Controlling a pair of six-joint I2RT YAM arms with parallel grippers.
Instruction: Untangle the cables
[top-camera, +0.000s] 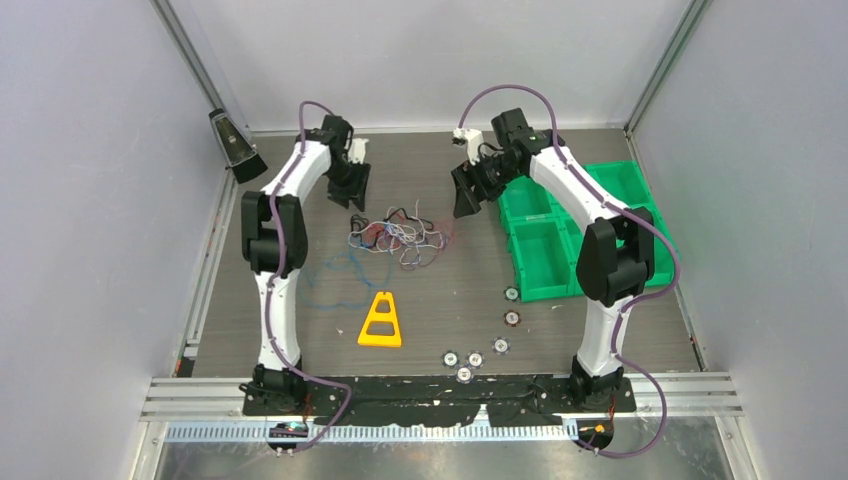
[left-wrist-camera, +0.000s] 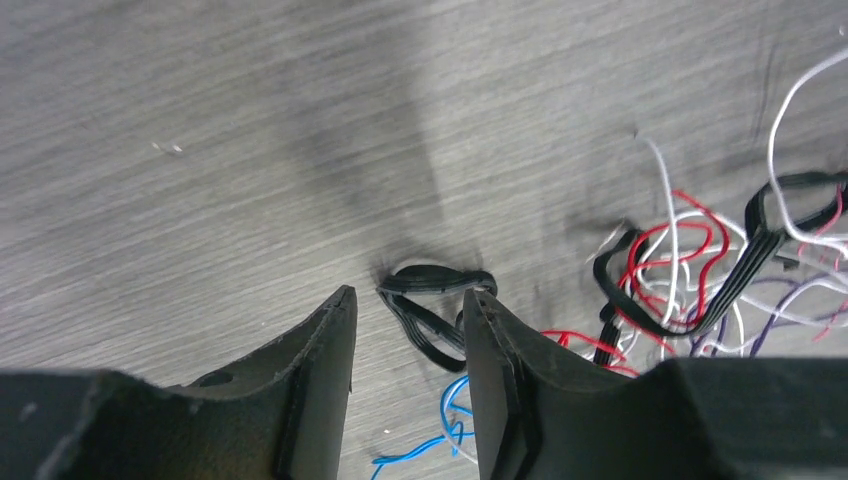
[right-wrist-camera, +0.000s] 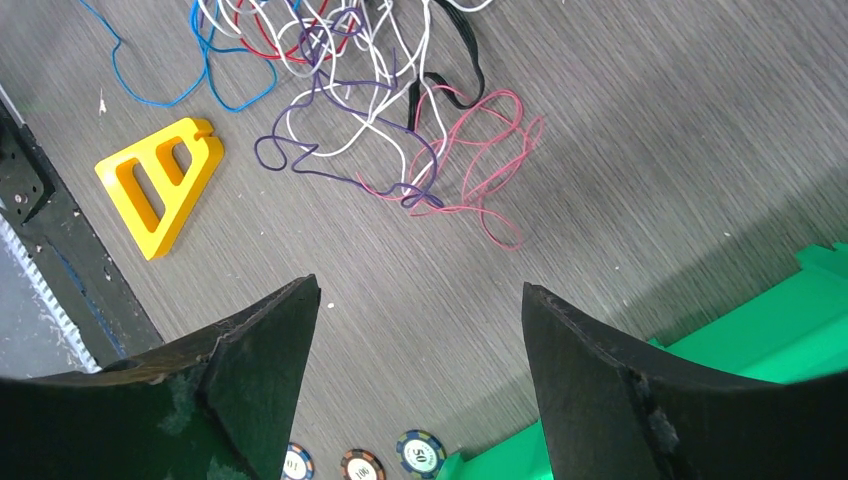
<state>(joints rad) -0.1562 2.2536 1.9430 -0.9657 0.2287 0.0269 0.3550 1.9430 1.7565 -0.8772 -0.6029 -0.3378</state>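
The cables (top-camera: 398, 236) lie in a loose tangle of red, white, purple, pink and black strands at the table's middle back, and a blue wire (top-camera: 335, 275) trails to its left front. My left gripper (top-camera: 357, 200) hangs open just over the tangle's left end. In the left wrist view its tips (left-wrist-camera: 408, 295) straddle a black ribbon cable loop (left-wrist-camera: 432, 280) without gripping it, with blue wire (left-wrist-camera: 455, 400) below it. My right gripper (top-camera: 466, 205) is open and empty, right of the tangle. In the right wrist view (right-wrist-camera: 420, 285) the cables (right-wrist-camera: 370, 100) lie ahead.
A yellow triangle piece (top-camera: 381, 320) sits in front of the tangle and shows in the right wrist view (right-wrist-camera: 160, 180). Several poker chips (top-camera: 475, 355) lie at the front right. Green bins (top-camera: 560, 230) stand at the right. A black device (top-camera: 235, 145) leans at the back left.
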